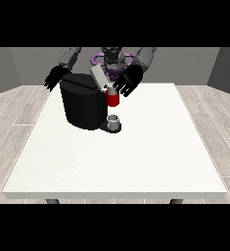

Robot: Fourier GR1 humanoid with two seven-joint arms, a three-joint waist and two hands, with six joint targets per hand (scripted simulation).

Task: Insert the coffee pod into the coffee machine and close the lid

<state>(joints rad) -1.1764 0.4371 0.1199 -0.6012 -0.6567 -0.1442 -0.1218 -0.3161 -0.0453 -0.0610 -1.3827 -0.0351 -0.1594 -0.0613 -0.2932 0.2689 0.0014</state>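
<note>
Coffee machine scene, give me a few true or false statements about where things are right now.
1. The coffee machine stands on the white table. True.
2. Its lid is shut flat. False: the lid is tilted up, open.
3. A small cup sits at the machine's front base. True.
4. The hand at the view's right rests on the table far from the machine. False: it is raised beside the machine's red part.
5. The hand at the view's left is behind the machine's far side. True.

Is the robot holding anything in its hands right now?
Nothing is plainly held. The hand at the view's right hovers spread by the coffee machine; the hand at the view's left is open.
</note>
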